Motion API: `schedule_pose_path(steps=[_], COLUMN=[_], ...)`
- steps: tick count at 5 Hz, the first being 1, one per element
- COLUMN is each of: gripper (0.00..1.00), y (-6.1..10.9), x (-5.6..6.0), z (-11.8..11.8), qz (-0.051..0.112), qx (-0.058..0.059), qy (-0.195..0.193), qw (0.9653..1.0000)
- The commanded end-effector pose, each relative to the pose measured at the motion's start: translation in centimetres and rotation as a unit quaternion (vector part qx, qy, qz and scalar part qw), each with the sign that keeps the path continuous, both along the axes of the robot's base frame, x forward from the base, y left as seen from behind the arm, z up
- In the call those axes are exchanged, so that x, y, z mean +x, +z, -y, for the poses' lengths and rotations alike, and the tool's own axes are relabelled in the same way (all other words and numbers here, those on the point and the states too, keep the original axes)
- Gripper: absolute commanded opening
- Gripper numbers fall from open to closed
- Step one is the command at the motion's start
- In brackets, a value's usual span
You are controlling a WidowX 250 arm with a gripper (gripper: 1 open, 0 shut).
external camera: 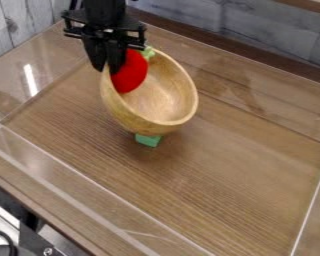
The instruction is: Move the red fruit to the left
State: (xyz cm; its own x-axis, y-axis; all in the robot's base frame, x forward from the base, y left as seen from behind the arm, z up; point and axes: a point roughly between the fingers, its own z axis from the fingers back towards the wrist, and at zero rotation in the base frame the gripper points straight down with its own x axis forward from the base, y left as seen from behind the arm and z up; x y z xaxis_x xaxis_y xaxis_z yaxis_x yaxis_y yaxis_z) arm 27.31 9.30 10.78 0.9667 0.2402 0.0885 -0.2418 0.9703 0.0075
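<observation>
There is one fruit, one bowl and one block, the block just out past the bowl's six o'clock edge. One arm comes in from eleven o'clock over one worktop. The green bit at the fruit's one o'clock is too blurred to count separately.
</observation>
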Motion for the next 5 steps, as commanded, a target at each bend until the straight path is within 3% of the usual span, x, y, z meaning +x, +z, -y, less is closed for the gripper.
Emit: schedule_pose_path(steps=[1,5], gripper=[0.00,0.00], y=[1.6,0.0], x=[1.6,3.8], z=[-0.8,-3.2], qz=[0.033,0.027], qx=[0.014,0.010], qy=[0.011,0.046], qw=[0.9993,0.9985])
